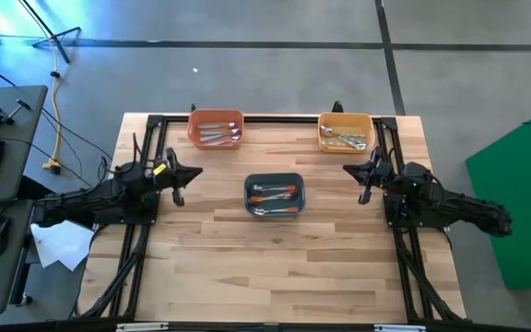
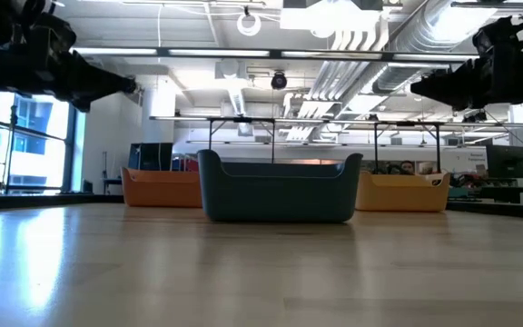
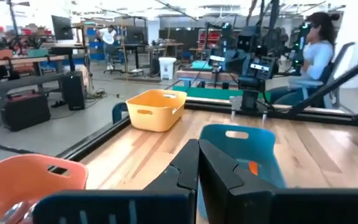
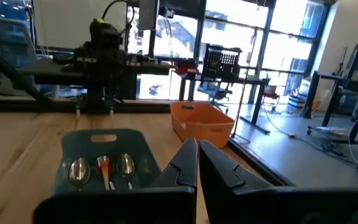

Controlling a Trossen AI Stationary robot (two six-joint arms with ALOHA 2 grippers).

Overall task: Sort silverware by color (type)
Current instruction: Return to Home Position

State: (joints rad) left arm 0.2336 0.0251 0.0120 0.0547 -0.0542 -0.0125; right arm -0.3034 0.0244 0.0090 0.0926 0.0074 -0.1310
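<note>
The silverware lies in three bins on the wooden table. An orange bin (image 1: 216, 128) at the far left holds silver spoons (image 1: 218, 136). A yellow bin (image 1: 346, 131) at the far right holds more spoons (image 1: 347, 140). A dark blue bin (image 1: 275, 195) in the middle holds orange-handled spoons (image 1: 275, 191), their shiny bowls (image 4: 99, 168) plain in the right wrist view. My left gripper (image 1: 179, 195) is shut at the table's left edge, above the table. My right gripper (image 1: 365, 195) is shut at the right edge. Neither holds anything.
Black frame rails run along the table's left, right and far edges. A keyboard, a mouse and white paper (image 1: 61, 244) lie off the table to the left. A green board (image 1: 524, 184) stands to the right. A person (image 3: 312, 53) sits beyond the table's right side.
</note>
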